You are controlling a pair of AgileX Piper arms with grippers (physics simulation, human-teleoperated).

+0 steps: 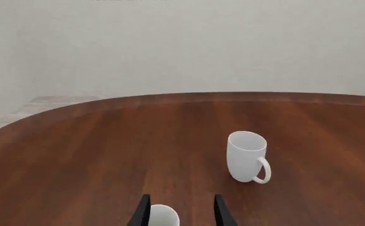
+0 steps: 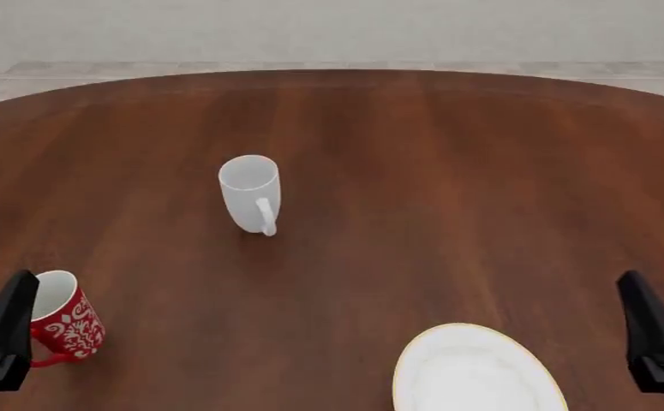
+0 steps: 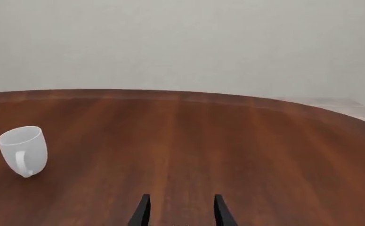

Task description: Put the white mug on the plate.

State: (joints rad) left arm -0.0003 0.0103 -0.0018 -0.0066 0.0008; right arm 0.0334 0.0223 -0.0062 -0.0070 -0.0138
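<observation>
Standing white mug (image 2: 249,193), plate (image 2: 477,373) apart

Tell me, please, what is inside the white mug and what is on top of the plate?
The white mug looks empty, though its bottom is hidden. The plate is bare where visible; its near edge is cut off.

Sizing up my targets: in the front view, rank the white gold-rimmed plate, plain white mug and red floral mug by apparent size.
1. Round white gold-rimmed plate, widest though cropped.
2-3. Plain white mug and red floral mug: alike; red one is nearer and partly hidden, so unranked.
</observation>
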